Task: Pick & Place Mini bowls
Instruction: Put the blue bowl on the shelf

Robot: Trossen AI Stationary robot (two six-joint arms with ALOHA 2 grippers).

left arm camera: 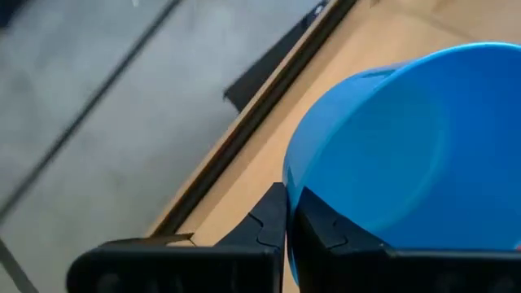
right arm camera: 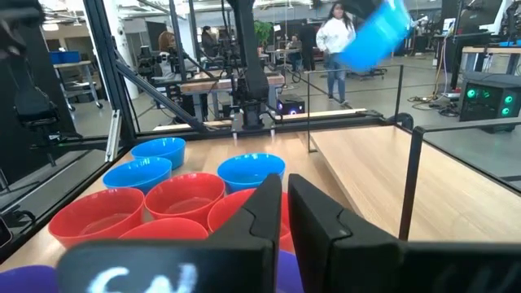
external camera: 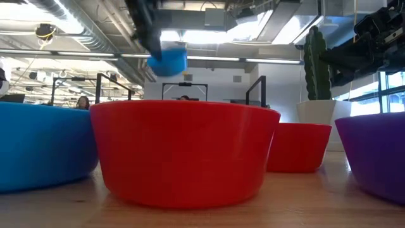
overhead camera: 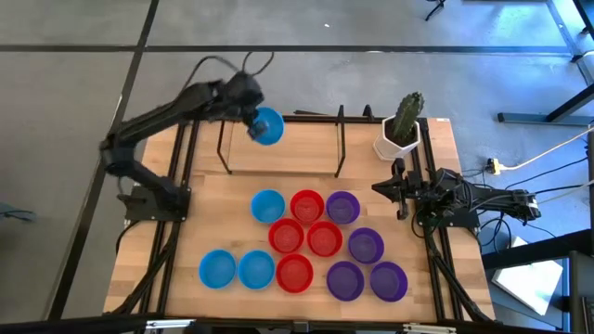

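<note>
The left end effector (overhead camera: 252, 119) is hanging in the air over the far part of the wooden surface (overhead camera: 278, 148), at about eleven o'clock from the cluster of bowls, and its fingers are pinching the rim of a blue mini bowl (overhead camera: 267, 126). In the left wrist view the two dark fingers (left arm camera: 269, 224) are sitting nearly together, with only the thin wall of the bowl between them, so the hold is a narrow one on the lip. The bowl is tilting, its open side turned partly sideways.

The right end effector (overhead camera: 401, 189) is waiting at the three o'clock edge of the surface, just beside the white pot with a cactus (overhead camera: 401, 133), its fingers standing narrow with nothing between them.

The other eleven bowls are resting on the surface toward six o'clock: three blue bowls (overhead camera: 238, 269), four red bowls (overhead camera: 305, 239) in the middle, touching one another, and four purple bowls (overhead camera: 366, 264) toward four o'clock.

Judging by the thin wall and glossy plastic, each bowl is likely light and fairly stiff, yet smooth enough to slip or pivot in a rim pinch, as the tilt here suggests. The rim is the sensible place to take hold, one finger inside and one outside, on a side facing away from neighbouring bowls.
</note>
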